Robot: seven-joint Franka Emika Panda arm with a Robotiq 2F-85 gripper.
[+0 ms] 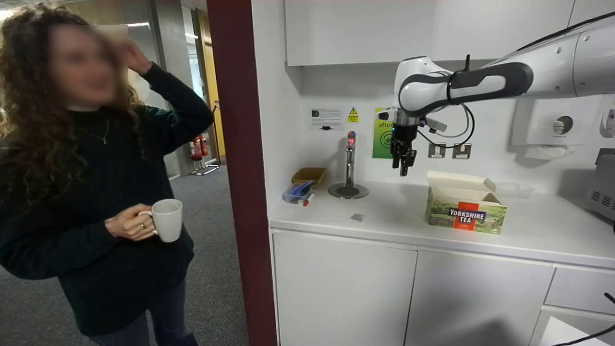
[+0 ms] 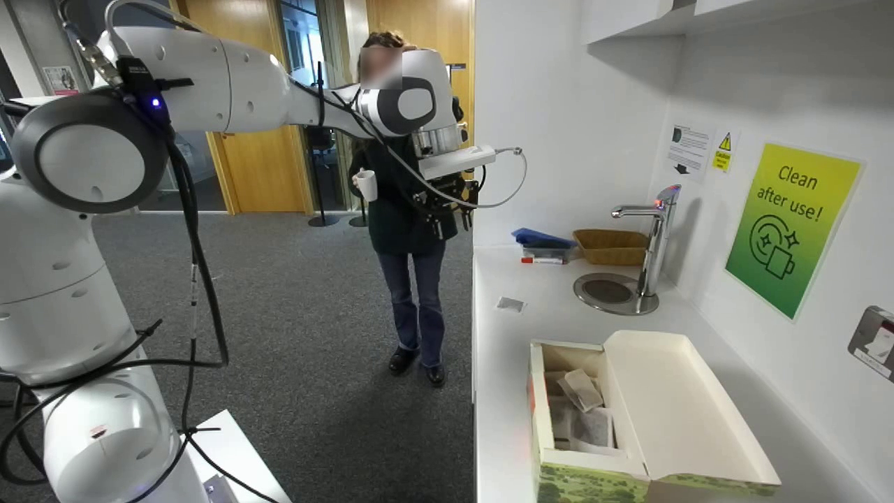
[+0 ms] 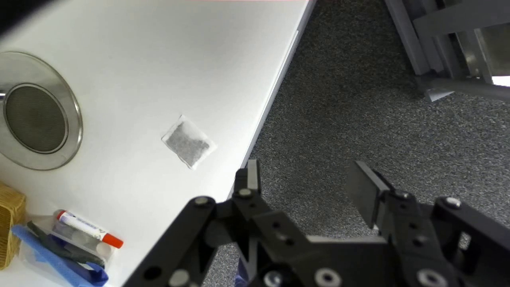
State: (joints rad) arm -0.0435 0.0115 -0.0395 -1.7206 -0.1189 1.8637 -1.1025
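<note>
- The gripper (image 3: pixel 306 181) is held up high, at the bottom of the wrist view, with its fingers (image 3: pixel 363 193) spread wide; nothing is gripped, and gray carpet (image 3: pixel 398 131) is seen between them.
- A tea bag (image 3: pixel 188 144) is seen left of the middle there, laid flat on the white counter (image 3: pixel 159 75).
- A hover, with nothing touched, seems to be in hand; for the tea bag to be reached, a move left and down would be needed.
- In an exterior view, an open tea box (image 1: pixel 466 216) is set at right, and a mug (image 1: pixel 168 223) is held by a person (image 1: pixel 91 192) at left.
</note>
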